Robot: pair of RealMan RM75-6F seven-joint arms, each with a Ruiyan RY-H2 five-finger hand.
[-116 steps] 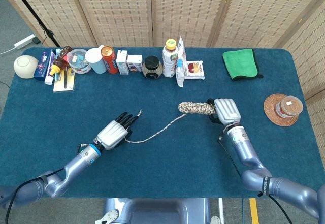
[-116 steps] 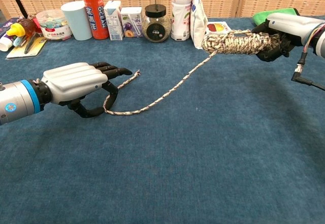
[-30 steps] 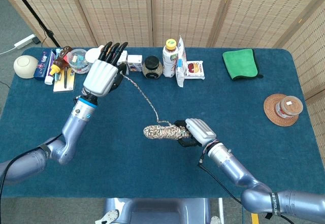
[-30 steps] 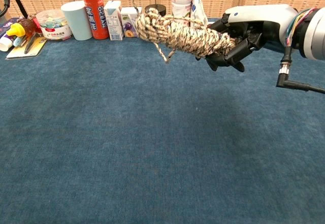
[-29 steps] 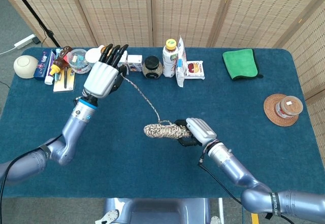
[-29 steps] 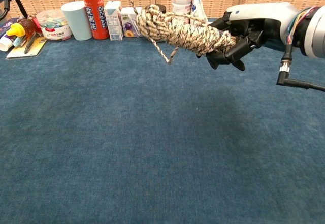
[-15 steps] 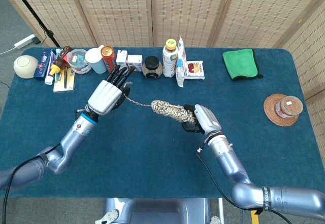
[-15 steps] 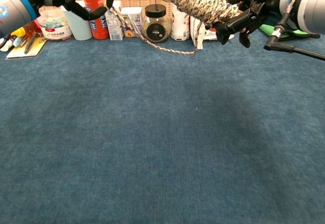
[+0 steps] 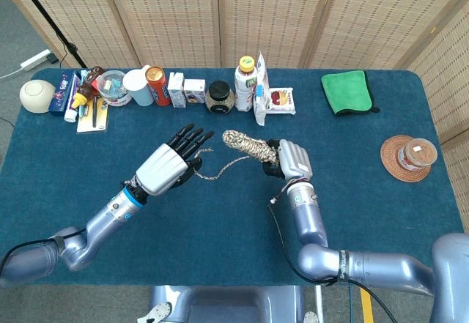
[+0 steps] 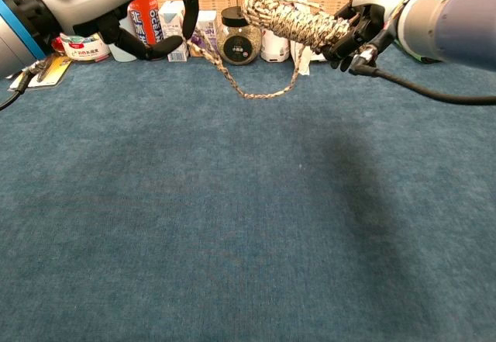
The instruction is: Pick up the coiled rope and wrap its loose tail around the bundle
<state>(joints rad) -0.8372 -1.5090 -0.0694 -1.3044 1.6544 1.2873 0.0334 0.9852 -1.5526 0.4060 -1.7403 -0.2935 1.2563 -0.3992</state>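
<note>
My right hand (image 9: 289, 160) (image 10: 366, 24) grips one end of the coiled rope bundle (image 9: 246, 146) (image 10: 291, 18) and holds it in the air above the blue table. The speckled loose tail (image 9: 223, 168) (image 10: 256, 92) sags from the bundle in a loop and runs left to my left hand (image 9: 170, 166) (image 10: 108, 5). That hand pinches the tail near its end between thumb and fingers, with the other fingers stretched out. Both hands are raised off the table, the left one a short way left of the bundle.
A row of items lines the table's far edge: bowl (image 9: 37, 95), cup (image 9: 137, 86), red can (image 9: 157, 85) (image 10: 143, 16), small cartons (image 9: 186, 90), dark jar (image 9: 220, 96) (image 10: 237, 41), bottle (image 9: 245, 81) and snack bag (image 9: 261, 88). A green cloth (image 9: 347, 91) and a coaster with a cup (image 9: 407, 157) lie to the right.
My left hand has risen off the table and moved closer to the bundle, slackening the tail into a loop. The right hand has carried the bundle to the left and up.
</note>
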